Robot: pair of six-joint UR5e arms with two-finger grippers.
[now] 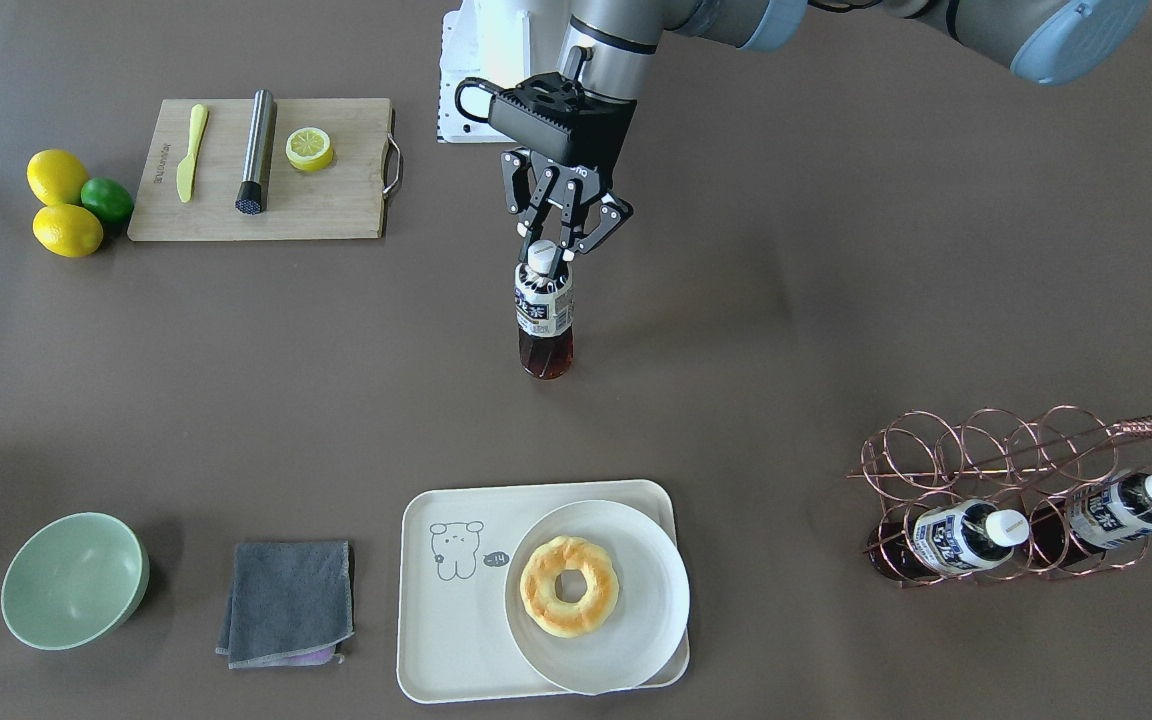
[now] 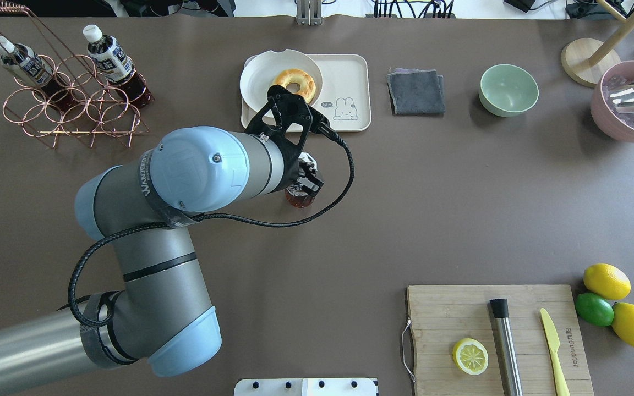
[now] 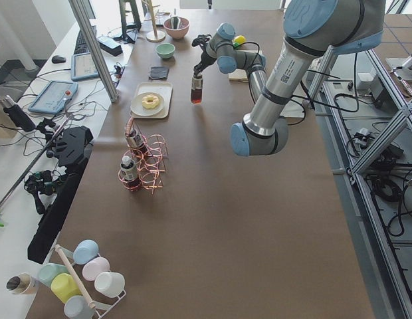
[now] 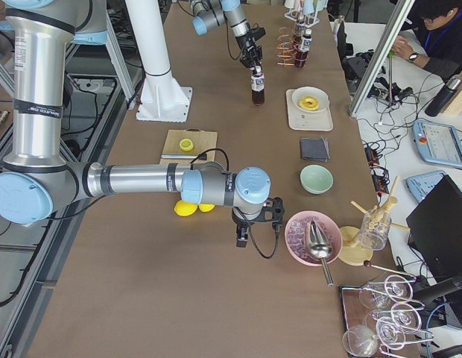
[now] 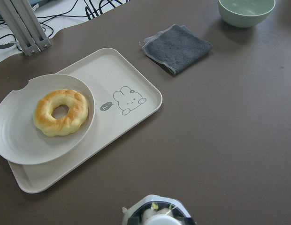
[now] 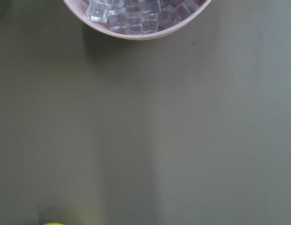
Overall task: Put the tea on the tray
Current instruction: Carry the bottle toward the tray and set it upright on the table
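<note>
The left gripper (image 1: 546, 245) has its fingers (image 1: 581, 225) drawn narrow around the white cap (image 1: 540, 256) of the tea (image 1: 544, 310), one on each side, and they hold the bottle by its top. The tea is upright at the middle of the desk (image 1: 836, 300). Whether its bottom touches the desk or hangs just above it, I cannot tell. It is well apart from the tray (image 1: 446, 630), which lies at the far edge of the desk from the robot, straight beyond the bottle. On the tray, a round plate (image 1: 636, 630) with a donut (image 1: 536, 590) takes the left half as the robot looks, and the half with the drawing is bare.

The left arm (image 2: 201, 170) comes in from the near left corner, bends sharply at the elbow and reaches toward the middle. Its wrist turns the gripper down, so the fingers point at the desk.

Two other bottles (image 1: 956, 535) sit tilted in the copper wire rack (image 1: 941, 473) at the far left of the desk.

The right arm (image 4: 141, 180) stretches low over the right end of the desk. The right gripper (image 4: 244, 235) points down just beside the pink bowl (image 4: 313, 237) of ice. Its fingers are wide open.
</note>
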